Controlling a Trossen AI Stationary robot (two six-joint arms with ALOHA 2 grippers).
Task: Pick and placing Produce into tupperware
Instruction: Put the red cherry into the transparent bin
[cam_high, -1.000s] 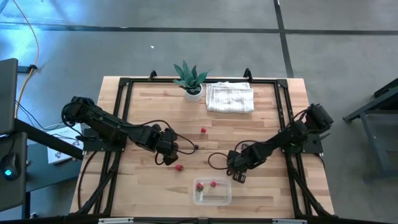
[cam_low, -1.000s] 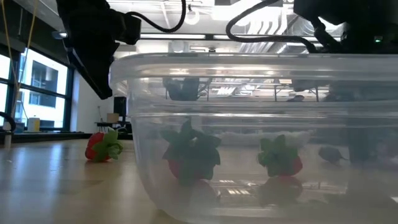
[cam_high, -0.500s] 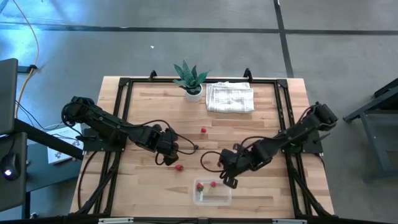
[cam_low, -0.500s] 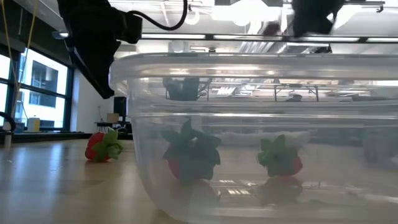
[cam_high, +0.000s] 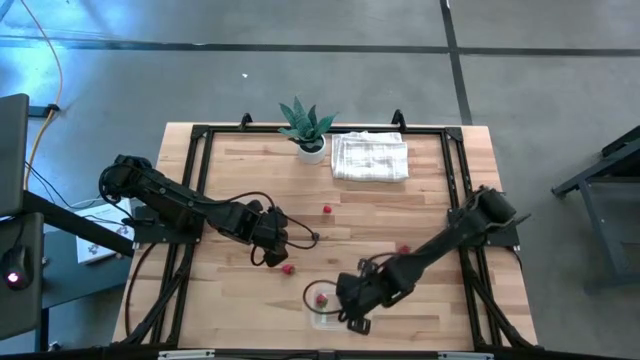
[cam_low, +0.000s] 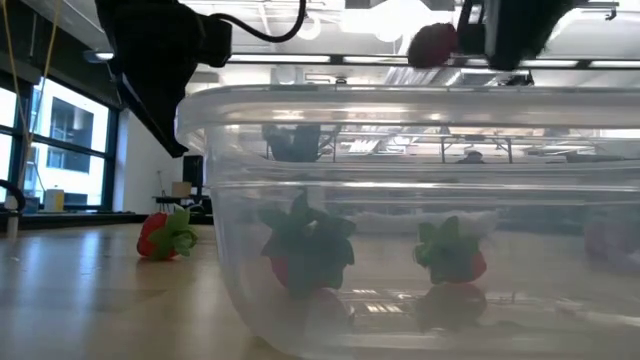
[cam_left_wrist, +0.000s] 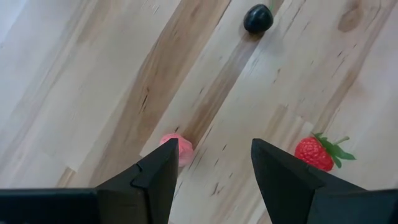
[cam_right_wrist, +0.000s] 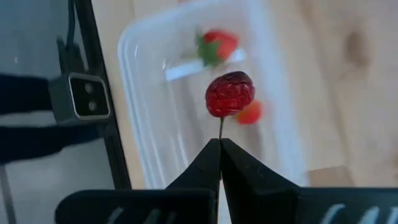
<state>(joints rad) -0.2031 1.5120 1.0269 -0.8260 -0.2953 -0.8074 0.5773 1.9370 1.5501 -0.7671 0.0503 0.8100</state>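
The tupperware (cam_high: 322, 318) (cam_low: 400, 200) (cam_right_wrist: 149, 106) is a clear shallow box near the table's near edge, with two strawberries (cam_low: 305, 250) (cam_low: 450, 252) on its floor. My right gripper (cam_high: 350, 305) (cam_right_wrist: 220, 142) hangs over it, shut on a red wrinkled round piece (cam_right_wrist: 230, 94) (cam_low: 432, 43). My left gripper (cam_high: 272, 250) (cam_left_wrist: 214, 152) is open, low over the table left of centre. A pink piece (cam_left_wrist: 179, 149) lies by one of its fingers. A strawberry (cam_left_wrist: 318, 152) (cam_high: 288, 268) (cam_low: 165, 235) and a dark piece (cam_left_wrist: 258, 18) (cam_high: 316, 237) lie beyond it. My right gripper pinches the red piece's thin stem (cam_right_wrist: 221, 127) between its two fingertips. The round body stands just past the fingertips, lifted clear, above the tupperware's open top.
A red piece (cam_high: 327, 209) lies at mid-table and a pinkish one (cam_high: 403, 248) right of centre. A potted plant (cam_high: 308, 128) and a folded white cloth (cam_high: 369, 157) sit at the far edge. A black frame (cam_high: 200, 150) runs round the table.
My right gripper has swung from right of the tupperware toward the table's near-left, and now hangs over the box with the red piece. The pinkish piece right of centre has come into sight behind the arm.
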